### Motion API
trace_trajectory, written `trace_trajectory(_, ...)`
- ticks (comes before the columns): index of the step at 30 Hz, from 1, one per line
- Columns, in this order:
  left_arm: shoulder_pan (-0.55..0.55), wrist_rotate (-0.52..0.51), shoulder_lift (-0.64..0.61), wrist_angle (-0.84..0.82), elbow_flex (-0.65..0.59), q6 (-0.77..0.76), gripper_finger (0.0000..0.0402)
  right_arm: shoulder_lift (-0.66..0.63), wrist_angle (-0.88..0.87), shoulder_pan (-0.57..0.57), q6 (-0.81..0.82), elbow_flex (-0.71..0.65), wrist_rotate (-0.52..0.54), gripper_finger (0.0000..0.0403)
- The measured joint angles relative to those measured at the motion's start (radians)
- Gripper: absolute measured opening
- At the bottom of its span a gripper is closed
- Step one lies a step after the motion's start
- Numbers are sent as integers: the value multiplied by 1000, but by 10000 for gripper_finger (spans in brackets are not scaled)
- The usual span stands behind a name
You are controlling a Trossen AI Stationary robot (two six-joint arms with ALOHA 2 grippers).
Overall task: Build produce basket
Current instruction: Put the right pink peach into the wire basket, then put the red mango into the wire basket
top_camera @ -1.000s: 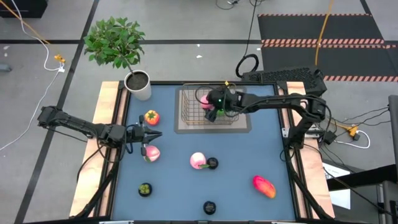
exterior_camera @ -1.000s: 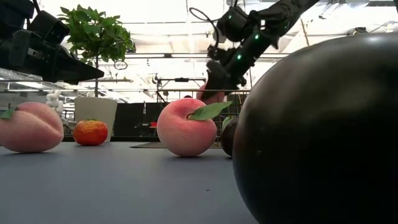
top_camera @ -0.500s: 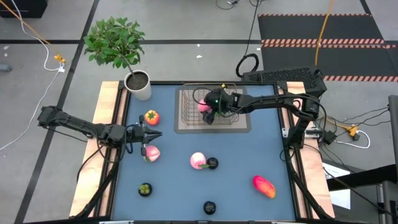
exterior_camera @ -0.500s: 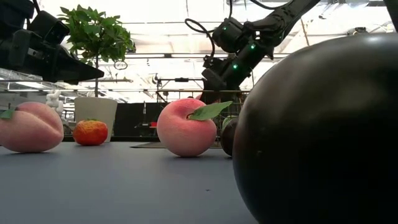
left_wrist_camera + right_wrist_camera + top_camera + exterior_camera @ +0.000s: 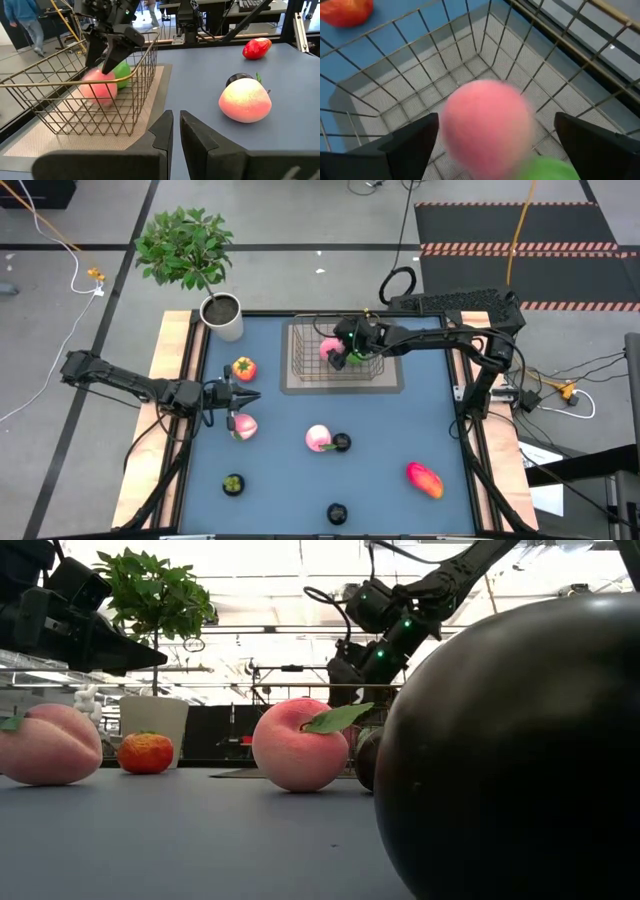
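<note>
standing at the far left, potted plant (image 5: 185, 246) in a white pot (image 5: 224, 317) on the table's (image 5: 400, 430) back corner. left gripper (image 5: 250, 395), fingers pressed together and holding nothing, hovers over the left side, between an orange-red fruit with green top (image 5: 243, 367) and a pink peach (image 5: 243, 426). small dark round fruit (image 5: 232, 483) near the front left. second pink peach (image 5: 318, 437) mid-table, touching a dark round fruit (image 5: 342, 442); another dark one (image 5: 337, 512) at the front edge. wire basket (image 5: 306, 370) at the back centre on a grey mat (image 5: 392, 386), holding a pink peach (image 5: 329, 348) and a green apple (image 5: 339, 361) side by side. right gripper (image 5: 350, 348) over the basket, fingers spread wide either side of that peach, gripping nothing. red-orange oval fruit (image 5: 424, 478) at front right.
</note>
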Motion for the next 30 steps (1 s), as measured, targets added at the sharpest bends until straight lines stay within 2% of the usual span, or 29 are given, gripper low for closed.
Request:
trace_trajectory(6,0,0,0,0,0,0,37,-17,-4,0,-8,0,0,399)
trace_trajectory(10,0,0,0,0,0,0,37,-96,-65,37,12,0,25,400)
trace_trajectory(13,0,0,0,0,0,0,37,-199,-148,95,-3,0,130,400)
trace_trajectory(16,0,0,0,0,0,0,37,-327,-259,168,0,0,290,400)
trace_trajectory(19,0,0,0,0,0,0,37,-451,-384,245,80,1,394,400)
trace_trajectory(21,0,0,0,0,0,0,37,-516,-470,287,191,1,370,400)
trace_trajectory(23,0,0,0,0,0,0,37,-563,-525,323,297,-9,274,400)
trace_trajectory(26,0,0,0,0,0,0,37,-614,-518,402,396,-92,145,400)
trace_trajectory(30,0,0,0,0,0,0,37,-647,-509,540,448,-228,99,400)
